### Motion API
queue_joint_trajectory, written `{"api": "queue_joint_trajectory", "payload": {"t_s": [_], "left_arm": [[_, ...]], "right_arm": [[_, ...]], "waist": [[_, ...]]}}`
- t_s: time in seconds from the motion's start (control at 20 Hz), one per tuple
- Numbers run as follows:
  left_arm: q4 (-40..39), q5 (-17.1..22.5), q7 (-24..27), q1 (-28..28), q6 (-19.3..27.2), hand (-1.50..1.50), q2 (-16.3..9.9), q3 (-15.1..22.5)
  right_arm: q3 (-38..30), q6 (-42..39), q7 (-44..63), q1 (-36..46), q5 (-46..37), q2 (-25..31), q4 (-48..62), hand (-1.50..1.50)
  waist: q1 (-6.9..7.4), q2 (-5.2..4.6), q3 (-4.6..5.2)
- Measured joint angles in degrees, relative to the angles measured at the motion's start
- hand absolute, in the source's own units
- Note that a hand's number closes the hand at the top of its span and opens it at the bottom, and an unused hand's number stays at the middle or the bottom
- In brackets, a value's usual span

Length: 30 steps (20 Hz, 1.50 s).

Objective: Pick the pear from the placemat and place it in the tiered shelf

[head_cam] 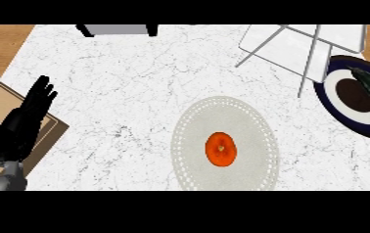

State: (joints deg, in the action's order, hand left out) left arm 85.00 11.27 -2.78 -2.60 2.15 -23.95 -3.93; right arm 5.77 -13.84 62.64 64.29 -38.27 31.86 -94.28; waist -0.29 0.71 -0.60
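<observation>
Where the white marbled counter point(130, 75) is viewed steeply from above, an orange-red pear point(221, 149) is seen lying near the middle of an oval, pale placemat point(249, 114) with a dotted rim. Nothing is touching the fruit. The tiered shelf point(303, 43), made of thin grey rods and white panels, is set at the upper right, well apart from the placemat. Just beside it, at the right edge, a dark-rimmed plate point(334, 87) is partly cut off; what lies on it cannot be made out. The left hand point(25, 117) is shown at the left edge, fingers straight and raised, empty. A wooden board point(51, 129) is partly covered by it.
</observation>
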Motion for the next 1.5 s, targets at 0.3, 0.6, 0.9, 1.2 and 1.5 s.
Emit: {"api": "queue_joint_trajectory", "payload": {"t_s": [0.3, 0.6, 0.9, 1.2, 1.5], "left_arm": [[-0.58, 0.14, 0.04, -0.66, -0.90, 0.00, -0.37, -0.59], [-0.05, 0.01, -1.77, -1.08, -0.94, 0.00, -0.20, -0.63], [0.30, -0.64, -1.10, -0.84, -0.86, 0.00, 0.64, -0.67], [0.18, -1.82, -0.39, -1.07, -0.70, 0.00, 1.19, -0.48], [-0.98, -1.30, 0.21, -1.20, -1.89, 0.00, 0.91, -1.48]], "right_arm": [[-0.60, -1.65, -2.15, 2.42, -2.96, 1.75, 7.69, 1.50], [-2.00, -1.71, -5.25, 2.30, -5.74, 2.94, 14.96, 1.50], [-5.53, 2.01, -8.34, 1.21, -7.00, 2.81, 21.20, 1.50], [-8.27, 7.00, -9.67, 1.16, -8.78, 2.18, 28.59, -1.50], [-10.04, 8.88, -12.66, -0.77, -9.12, 3.61, 31.58, -1.50]], "waist": [[0.62, -0.30, 0.02], [0.91, -0.49, 0.06], [1.12, -0.55, -0.06], [1.47, -0.64, -0.16], [1.06, 0.12, 0.23]]}}
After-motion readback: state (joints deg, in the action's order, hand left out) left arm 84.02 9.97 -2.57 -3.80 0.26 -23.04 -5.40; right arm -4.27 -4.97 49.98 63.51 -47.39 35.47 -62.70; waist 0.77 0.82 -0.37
